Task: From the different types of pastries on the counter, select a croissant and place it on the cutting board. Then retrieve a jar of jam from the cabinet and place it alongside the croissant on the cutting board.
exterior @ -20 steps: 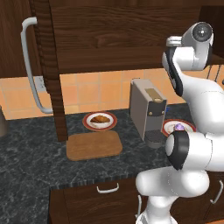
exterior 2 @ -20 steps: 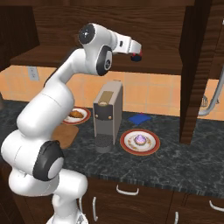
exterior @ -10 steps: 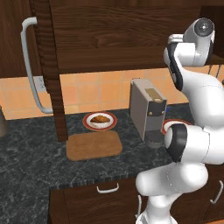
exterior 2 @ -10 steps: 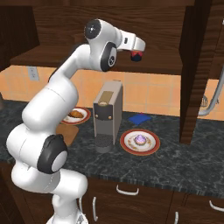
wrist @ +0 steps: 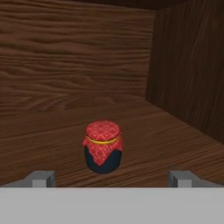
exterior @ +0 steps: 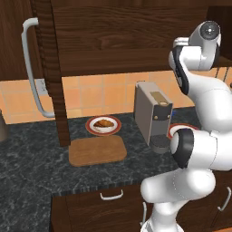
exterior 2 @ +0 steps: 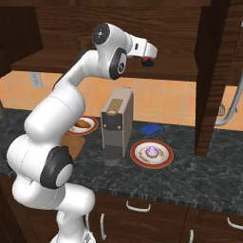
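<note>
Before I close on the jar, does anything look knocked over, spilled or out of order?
Nothing spilled or toppled. The jam jar stands upright on the cabinet shelf, just beyond the open end effector fingers. One oddity: the croissant sits on its plate, and the cutting board is bare.

Orange tiled backsplash (exterior: 104, 97) behind counter (exterior: 31, 167), dark wood drawers (exterior 2: 156, 213) with light handles below, grey coffee machine (exterior 2: 116, 124) near counter's back edge, blue cloth (exterior 2: 152, 129) beside it.
</note>
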You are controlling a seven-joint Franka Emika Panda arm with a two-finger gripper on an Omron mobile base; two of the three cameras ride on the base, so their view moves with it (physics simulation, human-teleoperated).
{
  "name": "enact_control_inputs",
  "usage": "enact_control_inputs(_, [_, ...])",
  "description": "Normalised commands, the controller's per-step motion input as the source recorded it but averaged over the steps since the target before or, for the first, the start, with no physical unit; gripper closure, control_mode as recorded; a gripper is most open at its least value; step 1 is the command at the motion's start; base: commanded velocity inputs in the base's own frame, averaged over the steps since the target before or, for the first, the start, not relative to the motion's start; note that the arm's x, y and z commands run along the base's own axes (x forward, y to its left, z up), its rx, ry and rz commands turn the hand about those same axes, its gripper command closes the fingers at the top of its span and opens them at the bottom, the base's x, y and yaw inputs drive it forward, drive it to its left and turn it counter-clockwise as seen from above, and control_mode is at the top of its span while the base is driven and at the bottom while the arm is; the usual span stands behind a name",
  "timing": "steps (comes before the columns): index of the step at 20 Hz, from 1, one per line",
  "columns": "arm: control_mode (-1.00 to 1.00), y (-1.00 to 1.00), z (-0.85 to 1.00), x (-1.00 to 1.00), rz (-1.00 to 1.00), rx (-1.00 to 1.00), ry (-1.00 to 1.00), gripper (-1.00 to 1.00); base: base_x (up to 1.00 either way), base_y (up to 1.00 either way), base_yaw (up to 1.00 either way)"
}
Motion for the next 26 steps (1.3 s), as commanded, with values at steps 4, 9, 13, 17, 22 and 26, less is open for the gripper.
enact_control_inputs(4, [-1.00, 0.14, -0.08, 0.21, 0.00, 0.00, 0.01, -1.00, 0.00, 0.00, 0.00])
enact_control_inputs(9, [-1.00, -0.10, 0.01, 0.31, 0.00, 0.00, 0.08, -1.00, 0.00, 0.00, 0.00])
enact_control_inputs(13, [-1.00, -0.42, 0.00, 0.26, 0.00, 0.00, 0.09, -1.00, 0.00, 0.00, 0.00])
enact_control_inputs(17, [-1.00, 0.17, -0.09, 0.06, 0.00, 0.00, -0.01, -1.00, 0.00, 0.00, 0.00])
enact_control_inputs(22, [-1.00, 0.12, -0.18, 0.08, 0.00, 0.00, 0.00, -1.00, 0.00, 0.00, 0.00])
enact_control_inputs(26, [-1.00, -0.13, -0.03, 0.51, 0.00, 0.00, 0.03, -1.00, 0.00, 0.00, 0.00])
